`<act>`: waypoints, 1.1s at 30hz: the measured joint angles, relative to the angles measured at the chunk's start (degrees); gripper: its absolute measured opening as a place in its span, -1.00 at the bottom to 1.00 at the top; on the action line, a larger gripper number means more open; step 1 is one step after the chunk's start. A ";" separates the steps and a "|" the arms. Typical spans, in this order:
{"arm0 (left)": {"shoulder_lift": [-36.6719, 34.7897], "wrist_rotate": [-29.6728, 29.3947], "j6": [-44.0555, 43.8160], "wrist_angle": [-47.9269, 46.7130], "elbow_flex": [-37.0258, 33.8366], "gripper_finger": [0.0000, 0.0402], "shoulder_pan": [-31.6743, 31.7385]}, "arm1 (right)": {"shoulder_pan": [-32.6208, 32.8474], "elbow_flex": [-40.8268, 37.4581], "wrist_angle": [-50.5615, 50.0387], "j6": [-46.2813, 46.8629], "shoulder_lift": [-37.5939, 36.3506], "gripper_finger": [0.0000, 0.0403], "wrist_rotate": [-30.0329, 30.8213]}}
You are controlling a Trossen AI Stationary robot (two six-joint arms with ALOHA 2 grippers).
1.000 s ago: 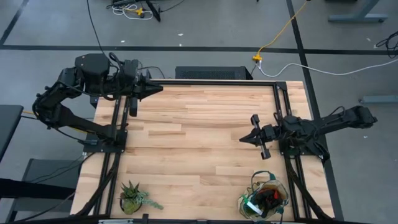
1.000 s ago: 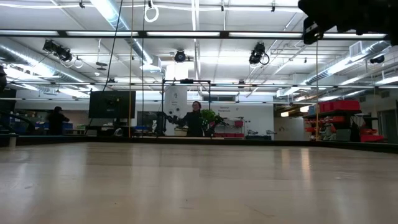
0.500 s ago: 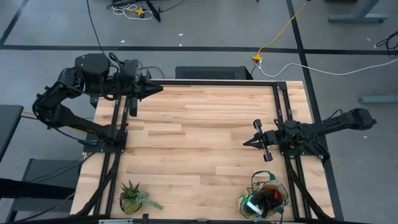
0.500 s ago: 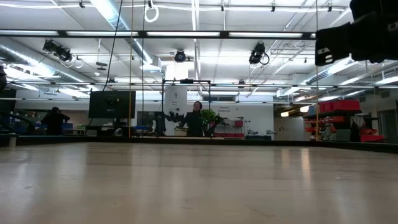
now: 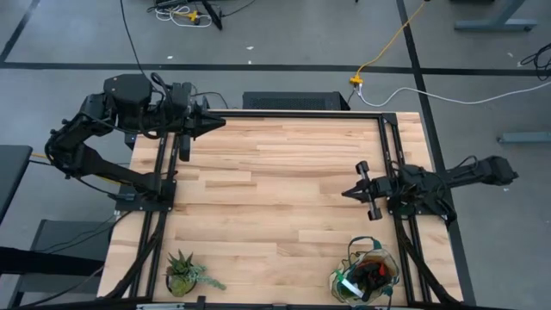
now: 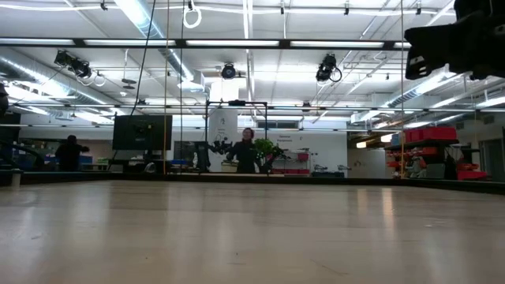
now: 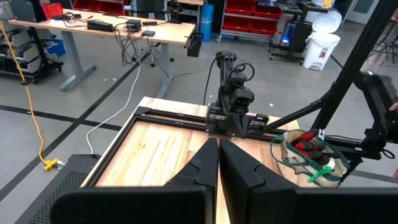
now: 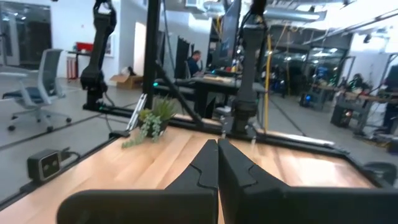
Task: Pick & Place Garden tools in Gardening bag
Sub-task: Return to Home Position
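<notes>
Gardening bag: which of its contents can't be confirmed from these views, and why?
High view: too small; in the gardening bag only the red-and-black gloves and a bright green piece show, rake and trowel cannot be told.
Left wrist view: the bag's wall hides what lies below its rim.
Low view, right wrist view: the bag lies outside the frame.

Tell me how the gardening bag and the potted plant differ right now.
The gardening bag stands at the table's right side; the potted plant at its left. The bag is wider than the plant. The bag's open mouth shows red, black and green items; the plant shows only spiky green leaves. Both sit along the same table edge.
</notes>
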 joint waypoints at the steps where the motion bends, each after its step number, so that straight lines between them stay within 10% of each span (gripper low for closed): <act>1: 0.00 -0.02 0.00 0.00 0.00 -0.90 0.00 | -0.42 0.00 -0.28 -0.26 -0.74 -1.00 0.02; 33: 0.00 -0.02 0.00 0.00 0.00 -0.90 0.00 | -6.08 0.09 -27.93 -0.36 -21.25 -1.00 1.38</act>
